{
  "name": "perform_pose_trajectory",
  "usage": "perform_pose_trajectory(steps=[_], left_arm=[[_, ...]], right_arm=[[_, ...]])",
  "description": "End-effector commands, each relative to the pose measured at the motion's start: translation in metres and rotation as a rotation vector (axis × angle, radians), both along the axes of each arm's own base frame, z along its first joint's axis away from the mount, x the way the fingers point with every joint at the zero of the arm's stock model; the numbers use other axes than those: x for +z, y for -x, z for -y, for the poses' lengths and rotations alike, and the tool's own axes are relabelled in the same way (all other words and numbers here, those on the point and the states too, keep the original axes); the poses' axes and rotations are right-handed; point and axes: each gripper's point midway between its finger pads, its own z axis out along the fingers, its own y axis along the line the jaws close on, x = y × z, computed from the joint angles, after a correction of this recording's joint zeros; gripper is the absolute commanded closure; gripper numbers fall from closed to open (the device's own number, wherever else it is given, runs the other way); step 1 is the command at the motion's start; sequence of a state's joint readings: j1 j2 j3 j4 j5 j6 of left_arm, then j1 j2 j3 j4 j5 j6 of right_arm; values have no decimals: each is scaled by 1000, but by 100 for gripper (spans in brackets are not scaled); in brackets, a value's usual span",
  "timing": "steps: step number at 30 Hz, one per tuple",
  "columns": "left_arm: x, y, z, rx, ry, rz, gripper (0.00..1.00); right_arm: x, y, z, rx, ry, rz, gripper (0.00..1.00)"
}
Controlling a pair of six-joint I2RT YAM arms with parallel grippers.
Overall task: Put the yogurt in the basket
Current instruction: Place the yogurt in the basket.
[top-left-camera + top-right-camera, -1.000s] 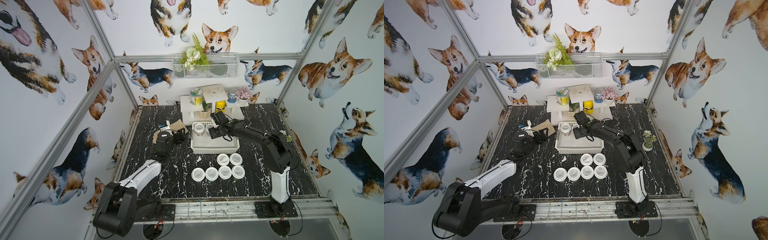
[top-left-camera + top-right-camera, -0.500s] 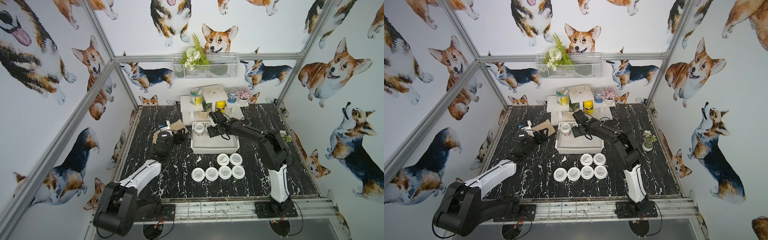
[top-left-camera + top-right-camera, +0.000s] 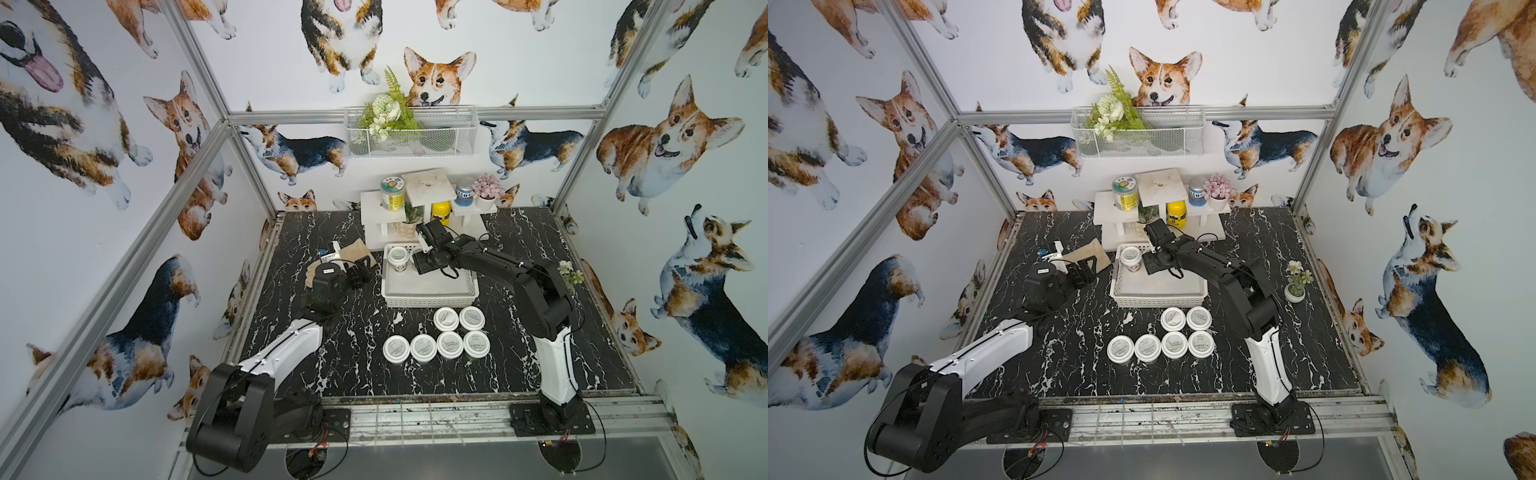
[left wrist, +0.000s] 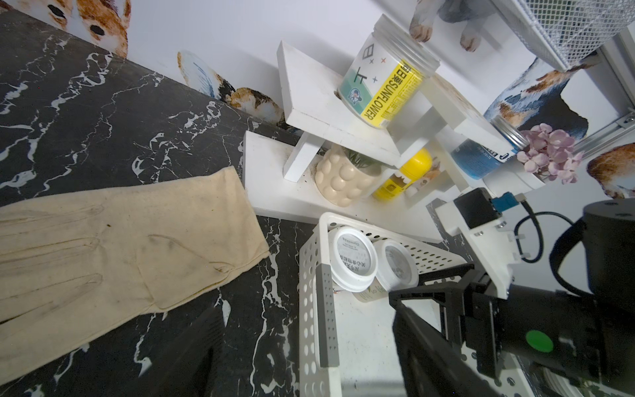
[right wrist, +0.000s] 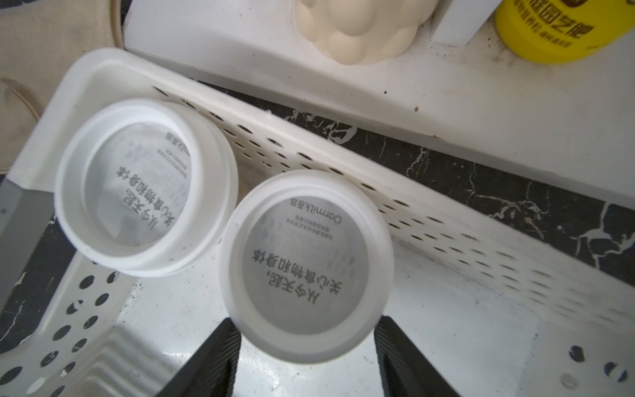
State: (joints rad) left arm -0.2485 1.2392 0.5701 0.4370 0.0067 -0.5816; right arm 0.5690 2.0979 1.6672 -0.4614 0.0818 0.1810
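The white perforated basket (image 3: pixel 430 297) sits mid-table in both top views. One yogurt (image 5: pixel 144 202) stands in its back-left corner. Right beside it is a second yogurt (image 5: pixel 305 264), with my right gripper (image 5: pixel 305 321) shut on it; a black finger presses each side below the lid. In a top view the right gripper (image 3: pixel 419 259) mostly hides that jar. Several more yogurt jars (image 3: pixel 436 345) stand in two rows on the black marble in front of the basket. My left gripper (image 3: pixel 360 272) hangs open left of the basket, holding nothing.
A cream glove (image 4: pixel 103 254) lies on the table left of the basket. Behind the basket is a white stepped shelf (image 3: pixel 382 205) with a yellow-labelled jar (image 3: pixel 392 193), a yellow bottle (image 3: pixel 440 212) and a bumpy cream pot (image 4: pixel 340 182). A small potted plant (image 3: pixel 569 274) stands at the right.
My right gripper has shifted slightly toward the basket's back-left with the jar, ending next to the first jar. The left arm has not moved.
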Motion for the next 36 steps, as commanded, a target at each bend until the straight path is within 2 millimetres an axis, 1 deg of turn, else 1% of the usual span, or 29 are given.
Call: perform_pose_trajectory(steps=[1, 10, 14, 15, 18, 20, 23, 25, 29, 31, 36], left_arm=[[10, -4, 2, -9, 8, 33, 17], [9, -4, 2, -9, 7, 31, 17], [9, -4, 2, -8, 7, 32, 17], [9, -4, 2, -8, 6, 32, 17], [9, -5, 2, -7, 5, 31, 17], [9, -5, 2, -6, 5, 30, 17], [9, -5, 2, -7, 4, 28, 17], [9, -5, 2, -4, 3, 28, 17], [9, -5, 1, -3, 2, 28, 17], [9, -5, 1, -2, 3, 31, 17], [8, -7, 2, -3, 3, 28, 17]], right_arm=[[2, -5, 0, -1, 2, 15, 33], [-1, -9, 3, -11, 9, 12, 33], [1, -9, 3, -9, 7, 15, 33], [4, -8, 2, -9, 1, 16, 32], [13, -6, 0, -4, -22, 20, 24], [23, -4, 1, -5, -39, 37, 21], [42, 3, 4, -14, -68, 67, 20], [53, 11, 8, -19, -86, 79, 19], [71, 39, 23, -41, -126, 100, 20], [76, 56, 31, -58, -148, 95, 21], [73, 110, 49, -94, -160, 90, 23]])
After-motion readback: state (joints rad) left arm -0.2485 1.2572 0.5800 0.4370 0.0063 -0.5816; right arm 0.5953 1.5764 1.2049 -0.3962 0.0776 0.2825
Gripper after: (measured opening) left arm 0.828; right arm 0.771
